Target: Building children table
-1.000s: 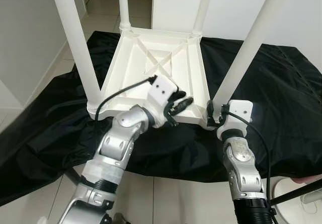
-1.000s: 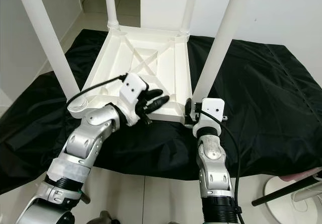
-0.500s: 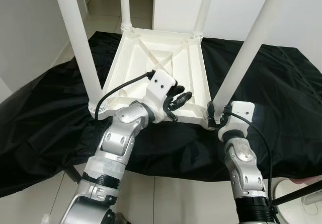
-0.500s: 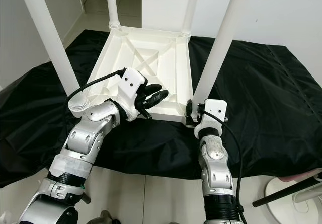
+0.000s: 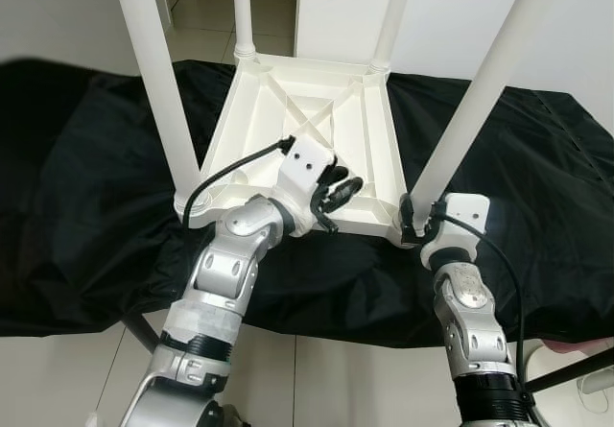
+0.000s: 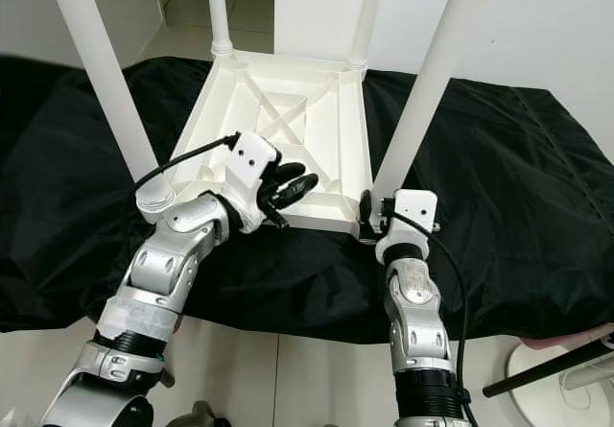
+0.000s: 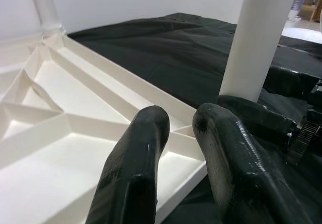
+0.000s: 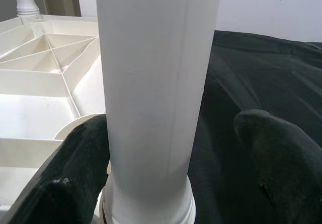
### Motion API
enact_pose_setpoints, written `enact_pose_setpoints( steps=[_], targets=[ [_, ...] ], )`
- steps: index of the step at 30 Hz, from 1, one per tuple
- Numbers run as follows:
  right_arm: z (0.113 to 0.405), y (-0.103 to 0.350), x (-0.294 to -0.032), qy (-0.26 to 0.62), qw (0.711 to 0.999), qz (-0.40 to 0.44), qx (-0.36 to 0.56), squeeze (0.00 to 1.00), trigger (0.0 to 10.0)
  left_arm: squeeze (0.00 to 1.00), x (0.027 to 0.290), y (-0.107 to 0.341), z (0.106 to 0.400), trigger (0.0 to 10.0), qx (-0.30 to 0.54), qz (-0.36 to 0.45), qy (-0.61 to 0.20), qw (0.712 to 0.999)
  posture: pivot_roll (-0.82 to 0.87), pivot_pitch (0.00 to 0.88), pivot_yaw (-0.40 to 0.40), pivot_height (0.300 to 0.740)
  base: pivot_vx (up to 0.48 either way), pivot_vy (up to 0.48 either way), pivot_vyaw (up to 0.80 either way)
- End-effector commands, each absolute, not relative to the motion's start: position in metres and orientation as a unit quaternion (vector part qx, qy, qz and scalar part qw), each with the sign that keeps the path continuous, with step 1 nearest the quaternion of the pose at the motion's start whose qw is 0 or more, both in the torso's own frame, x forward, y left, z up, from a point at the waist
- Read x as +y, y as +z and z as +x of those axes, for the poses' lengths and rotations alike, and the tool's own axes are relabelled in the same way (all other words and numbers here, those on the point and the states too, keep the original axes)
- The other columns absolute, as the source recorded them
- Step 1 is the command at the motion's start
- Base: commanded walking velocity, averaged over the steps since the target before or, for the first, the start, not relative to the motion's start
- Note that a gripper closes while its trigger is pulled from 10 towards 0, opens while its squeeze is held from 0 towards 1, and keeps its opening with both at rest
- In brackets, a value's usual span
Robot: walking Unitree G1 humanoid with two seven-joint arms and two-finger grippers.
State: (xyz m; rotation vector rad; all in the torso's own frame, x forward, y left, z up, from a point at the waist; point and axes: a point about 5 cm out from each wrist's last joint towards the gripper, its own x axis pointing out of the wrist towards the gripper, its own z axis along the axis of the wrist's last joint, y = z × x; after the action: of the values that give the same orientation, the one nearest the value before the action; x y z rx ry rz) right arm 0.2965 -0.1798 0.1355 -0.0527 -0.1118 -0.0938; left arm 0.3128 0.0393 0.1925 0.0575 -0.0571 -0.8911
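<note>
A white children's table (image 5: 307, 120) is seen lying upside down on a black cloth (image 5: 86, 206), its four legs pointing up. The right gripper (image 6: 369, 218) is placed at the base of the near right leg (image 5: 460, 130), its two fingers spread on either side of the leg; whether the leg is actually squeezed cannot be told. The left gripper (image 5: 338, 195) is held over the near edge of the tabletop's ribbed underside, its fingers (image 7: 136, 158) slightly parted and nothing held between them.
</note>
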Motion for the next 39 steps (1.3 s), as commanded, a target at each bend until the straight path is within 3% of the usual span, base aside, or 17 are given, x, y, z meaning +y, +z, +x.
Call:
enact_pose_setpoints(
  steps=[1,13,22,27,34,39],
  targets=[
    [0.294,0.133,-0.183,-0.051,0.997,-0.033,-0.053,0.0,10.0,0.0,0.048,0.192,0.319,10.0,-0.02,0.018,-0.321,0.947,0.0,0.015,-0.008,0.74,0.0,0.0,0.0],
    [0.296,0.139,-0.179,-0.031,0.997,-0.02,-0.068,0.0,10.0,0.0,0.067,0.199,0.325,10.0,-0.025,-0.024,-0.243,0.97,0.0,0.015,-0.016,0.74,0.0,0.0,0.0],
    [0.302,0.152,-0.165,0.011,0.996,-0.004,-0.093,0.0,10.0,0.0,0.062,0.189,0.308,10.0,-0.026,-0.009,-0.263,0.964,0.01,0.012,-0.012,0.74,0.0,0.0,0.0],
    [0.302,0.15,-0.165,0.015,0.996,-0.005,-0.089,0.0,10.0,0.0,0.059,0.187,0.292,10.0,-0.035,-0.014,-0.31,0.95,0.02,0.011,-0.013,0.74,0.0,0.0,0.0],
    [0.309,0.158,-0.164,0.016,0.994,-0.006,-0.105,0.0,10.0,0.0,0.052,0.176,0.256,10.0,-0.048,0.02,-0.453,0.89,0.03,0.006,-0.014,0.74,0.0,0.0,0.0],
    [0.317,0.172,-0.165,0.007,0.992,0.006,-0.125,0.0,10.0,0.0,0.05,0.174,0.251,10.0,-0.054,0.039,-0.471,0.88,0.04,0.006,-0.016,0.74,0.0,0.0,0.0]
  ],
)
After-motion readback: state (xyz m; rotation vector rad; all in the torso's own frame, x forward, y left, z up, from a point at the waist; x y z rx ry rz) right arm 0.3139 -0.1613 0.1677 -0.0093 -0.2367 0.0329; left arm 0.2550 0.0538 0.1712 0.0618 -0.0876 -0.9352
